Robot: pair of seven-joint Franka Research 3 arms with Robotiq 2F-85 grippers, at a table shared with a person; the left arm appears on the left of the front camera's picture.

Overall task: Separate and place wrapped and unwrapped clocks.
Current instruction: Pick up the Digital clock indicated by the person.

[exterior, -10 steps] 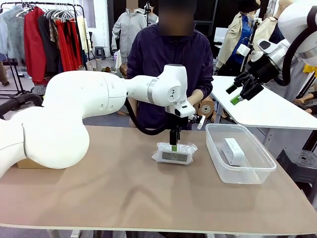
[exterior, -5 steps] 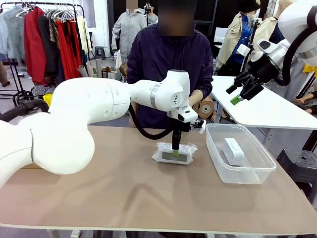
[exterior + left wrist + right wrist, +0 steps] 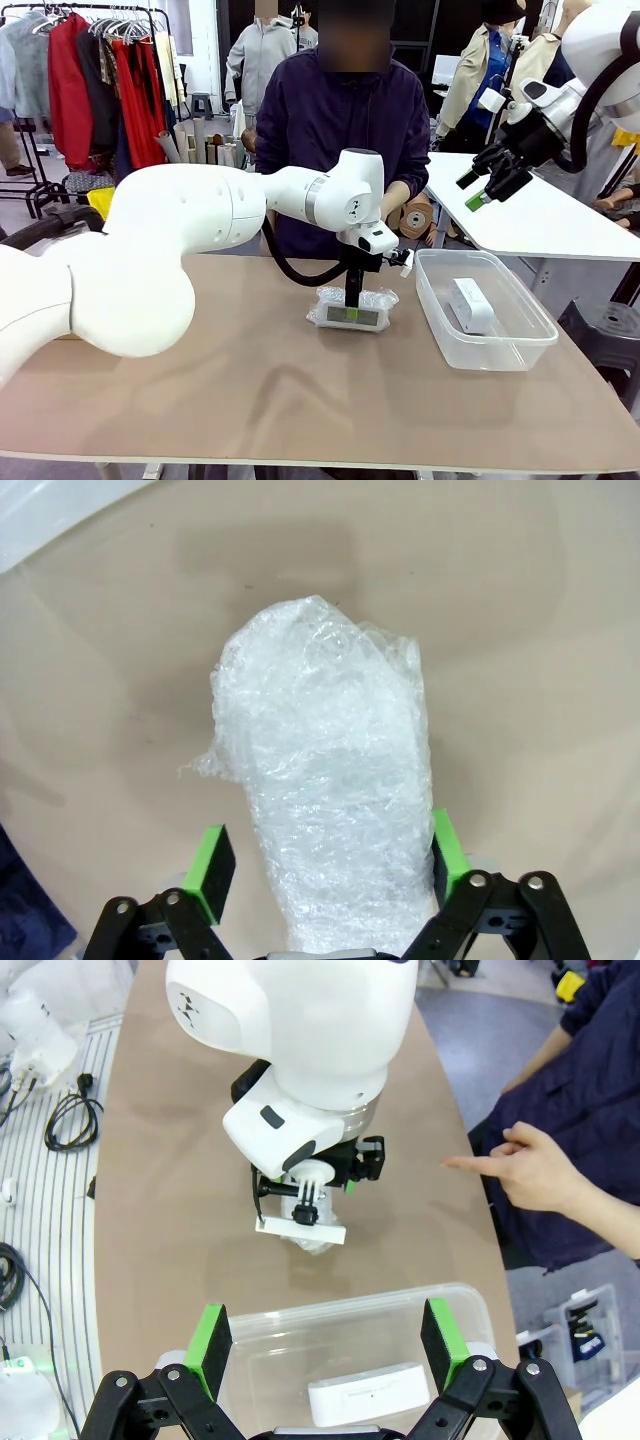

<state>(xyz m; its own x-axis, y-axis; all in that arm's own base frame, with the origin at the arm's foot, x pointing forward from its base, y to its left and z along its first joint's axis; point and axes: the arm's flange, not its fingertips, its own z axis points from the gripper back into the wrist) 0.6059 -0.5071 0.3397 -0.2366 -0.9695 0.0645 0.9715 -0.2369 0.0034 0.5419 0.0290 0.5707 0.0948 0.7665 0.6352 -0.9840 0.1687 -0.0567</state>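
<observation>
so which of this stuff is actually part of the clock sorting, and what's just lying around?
Job:
- bubble-wrapped clock, left pincer straddling it, one pad touching
- bare clock in the clear bin
- right pincer, open, raised off to the side

Lying about:
- cardboard box behind the left arm
- white side table
- clothes rack

open tabletop [image 3: 230, 390] all round the wrapped clock [image 3: 350, 309]; clear bin [image 3: 486, 352] beside.

Two clocks show on the worktop [image 3: 200, 400]: one bubble-wrapped clock [image 3: 349, 312] and one bare clock [image 3: 470, 305]. There is one clear plastic bin [image 3: 520, 350], near the right edge. Two pincers show: the left pincer [image 3: 352, 303] and the right pincer [image 3: 472, 192].
</observation>
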